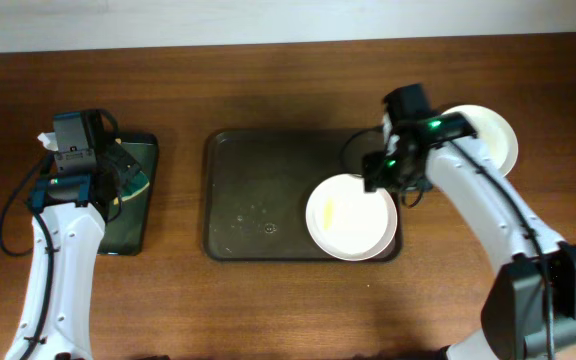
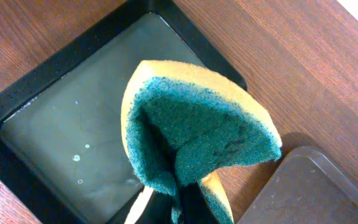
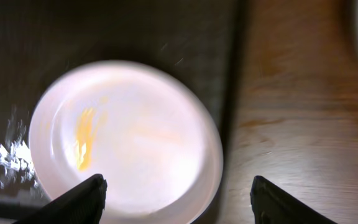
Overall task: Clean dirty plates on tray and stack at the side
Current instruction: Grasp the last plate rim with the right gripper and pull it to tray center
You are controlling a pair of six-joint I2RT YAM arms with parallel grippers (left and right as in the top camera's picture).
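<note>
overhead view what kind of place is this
Probably a lab bench for robot dishwashing, not a real kitchen: a wooden table, a brown tray holding a yellow-smeared plate, and a sponge above a black tray.

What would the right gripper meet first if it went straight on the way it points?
Likely the round white plate with a yellow smear, lying on the dark brown rectangular tray; the open right gripper points at it. Gap unclear.
</note>
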